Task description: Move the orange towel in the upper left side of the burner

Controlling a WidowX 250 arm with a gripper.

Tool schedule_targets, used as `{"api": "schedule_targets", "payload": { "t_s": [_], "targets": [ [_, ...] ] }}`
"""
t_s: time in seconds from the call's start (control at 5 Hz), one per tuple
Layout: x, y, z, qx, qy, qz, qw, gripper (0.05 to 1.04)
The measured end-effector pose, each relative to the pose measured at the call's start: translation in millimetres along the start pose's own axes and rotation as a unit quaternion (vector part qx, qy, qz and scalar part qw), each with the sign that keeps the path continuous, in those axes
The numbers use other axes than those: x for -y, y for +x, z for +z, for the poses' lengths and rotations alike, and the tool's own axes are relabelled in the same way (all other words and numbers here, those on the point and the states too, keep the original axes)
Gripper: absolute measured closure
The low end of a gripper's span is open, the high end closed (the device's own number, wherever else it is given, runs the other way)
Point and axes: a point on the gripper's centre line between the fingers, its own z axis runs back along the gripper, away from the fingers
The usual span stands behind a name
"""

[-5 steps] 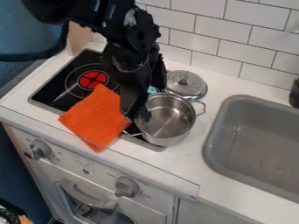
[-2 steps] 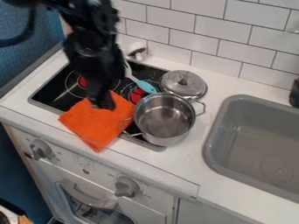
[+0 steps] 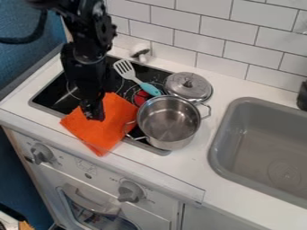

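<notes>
The gripper (image 3: 93,115) is at the orange towel (image 3: 109,128); I can't tell how open it is or whether it holds anything. The towel overlaps the stove's (image 3: 50,96) front edge, the pot (image 3: 169,122) crowding its right, spatula (image 3: 144,85) behind. The gripper has shifted left.

We look down at a slant from higher than the gripper (image 3: 93,115), facing the tiled wall (image 3: 180,24) beyond it. We're near, framing the cooktop (image 3: 49,96) beneath it and part of the sink (image 3: 217,146).
</notes>
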Motion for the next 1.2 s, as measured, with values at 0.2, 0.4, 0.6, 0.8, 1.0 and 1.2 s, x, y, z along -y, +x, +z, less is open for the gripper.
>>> {"api": "schedule_targets", "payload": {
  "t_s": [0.2,0.4,0.6,0.8,1.0,1.2],
  "targets": [
    [-1.2,6.1,-27.4,0.016,0.046,0.018,0.9986,0.083],
    [-2.8,6.1,-39.8,0.021,0.051,0.038,0.9978,0.083],
    [2.7,5.4,-44.2,0.024,0.054,0.045,0.9972,0.083],
    [11.3,11.6,-47.4,0.027,0.056,0.058,0.9964,0.082],
    [23.0,21.9,-49.7,0.031,0.049,0.084,0.9948,0.082],
    [34.1,31.4,-54.5,0.043,0.054,0.099,0.9927,0.082]
  ]
}}
